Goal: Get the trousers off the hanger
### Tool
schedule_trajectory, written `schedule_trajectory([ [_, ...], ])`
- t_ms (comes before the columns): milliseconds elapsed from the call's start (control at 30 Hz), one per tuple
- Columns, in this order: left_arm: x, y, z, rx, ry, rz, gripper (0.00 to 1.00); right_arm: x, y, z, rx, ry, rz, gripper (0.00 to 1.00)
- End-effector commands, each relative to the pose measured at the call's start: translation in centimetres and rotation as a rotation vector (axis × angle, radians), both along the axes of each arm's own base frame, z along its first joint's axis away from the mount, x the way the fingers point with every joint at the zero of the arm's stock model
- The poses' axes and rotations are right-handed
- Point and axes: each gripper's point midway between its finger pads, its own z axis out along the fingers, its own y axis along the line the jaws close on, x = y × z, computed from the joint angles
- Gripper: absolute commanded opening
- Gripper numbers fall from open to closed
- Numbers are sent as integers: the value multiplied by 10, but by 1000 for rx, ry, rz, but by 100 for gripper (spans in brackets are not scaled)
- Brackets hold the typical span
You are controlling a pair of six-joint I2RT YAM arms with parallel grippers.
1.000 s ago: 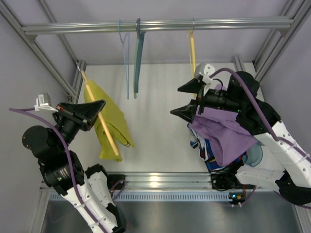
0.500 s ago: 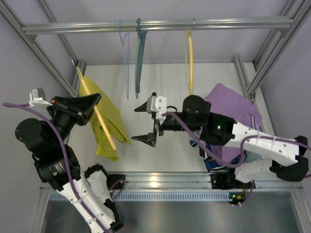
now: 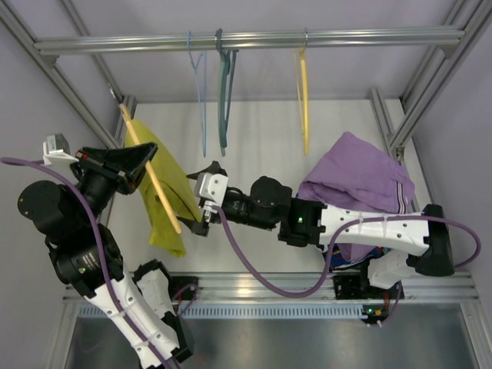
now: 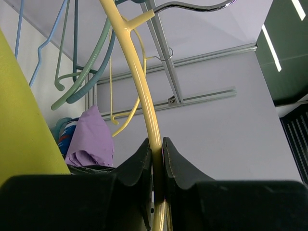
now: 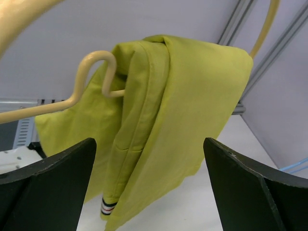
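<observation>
White worktop (image 3: 261, 154) sits inside a metal frame (image 3: 54, 77), arm bases at its near edge. Near-left, the left claw (image 3: 150, 165) is clenched on the hanger (image 3: 165, 204). The wrist cam shows both fingers (image 4: 137, 163) pinching the thin yellow bar w/ no gap. The hanger is held up & tilted, its metal hook (image 4: 192, 7) at the far-left end close by a frame post; can't tell if the hook touches anything.

The trousers (image 3: 177, 184) are draped over the hanger bar, mustard-yellow cloth hanging down on both sides.

Just right of them, the right claw (image 3: 194, 201) is released, fingers (image 5: 48, 192) spread wide & pointed at the trousers' edge. In its wrist cam the folded cloth hangs between the two fingers, w/ the hanger's curled end poking out at the fold. Contact btwn fingers & cloth can't be told.

Further right, a purple garment (image 3: 361, 173) lies heaped over other cloth.

At the far back, a rail (image 3: 346, 34) carries a light blue hanger (image 3: 203, 115), a dark teal hanger (image 3: 224, 115) & a plain yellow hanger (image 3: 304, 100).
</observation>
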Motion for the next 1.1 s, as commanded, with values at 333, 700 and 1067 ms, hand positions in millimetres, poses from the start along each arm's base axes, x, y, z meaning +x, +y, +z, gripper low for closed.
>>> schedule_trajectory([
  [333, -24, -18, 42, 104, -182, -28, 0, 52, 16, 43, 177, -29, -207, 84],
  [700, -24, -19, 42, 96, -179, -39, 0, 75, 3, 63, 227, -60, -224, 3],
  [1067, -13, -12, 8, 114, -137, -39, 0, 61, -52, 165, 362, -7, -194, 0],
])
